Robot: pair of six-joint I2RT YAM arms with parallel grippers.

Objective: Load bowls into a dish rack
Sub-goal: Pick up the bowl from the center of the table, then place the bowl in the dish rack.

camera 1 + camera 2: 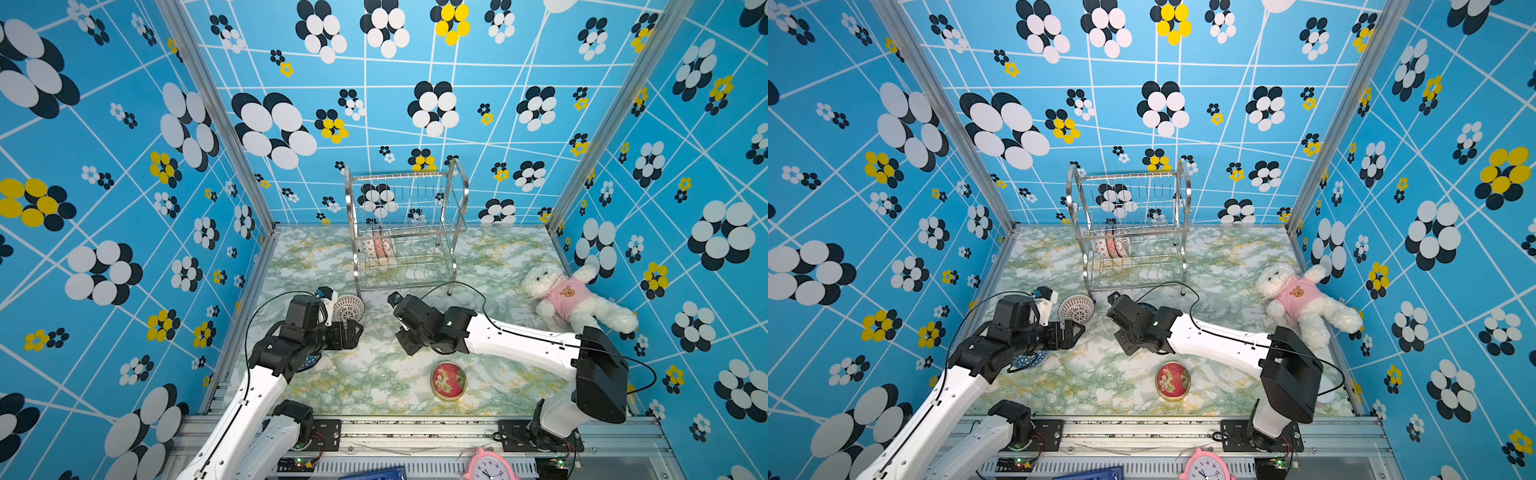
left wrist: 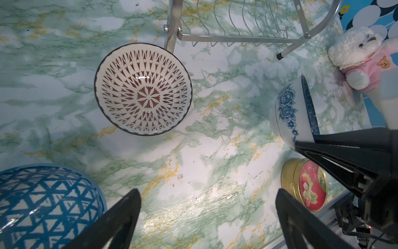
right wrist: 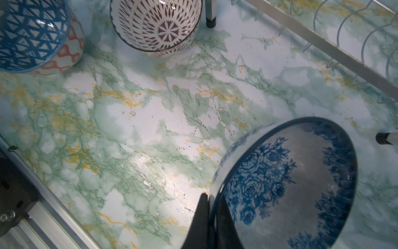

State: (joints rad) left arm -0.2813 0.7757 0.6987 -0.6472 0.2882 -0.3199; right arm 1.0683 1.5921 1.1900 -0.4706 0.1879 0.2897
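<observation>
Right gripper (image 3: 207, 196) pinching blue-rose bowl (image 3: 290, 183) by its rim, left gripper (image 2: 207, 191) gaping empty — starburst bowl (image 2: 143, 89) sitting just beside dish rack (image 2: 237, 38) leg.

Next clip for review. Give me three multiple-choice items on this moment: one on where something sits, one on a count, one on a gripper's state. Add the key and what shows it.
1. Where is the maroon-patterned bowl?
A. on the table beside a leg of the dish rack
B. inside the rack
C. in the left gripper

2. How many bowls stand in the rack?
A. one
B. three
C. five

3. The right gripper is:
A. open over the red tin
B. shut on nothing
C. shut on the blue floral bowl

Key:
1 A, both wrist views show it on the marble by the leg.
2 B, both top views show three on edge, side by side.
3 C, its fingers pinch the rim.
</observation>
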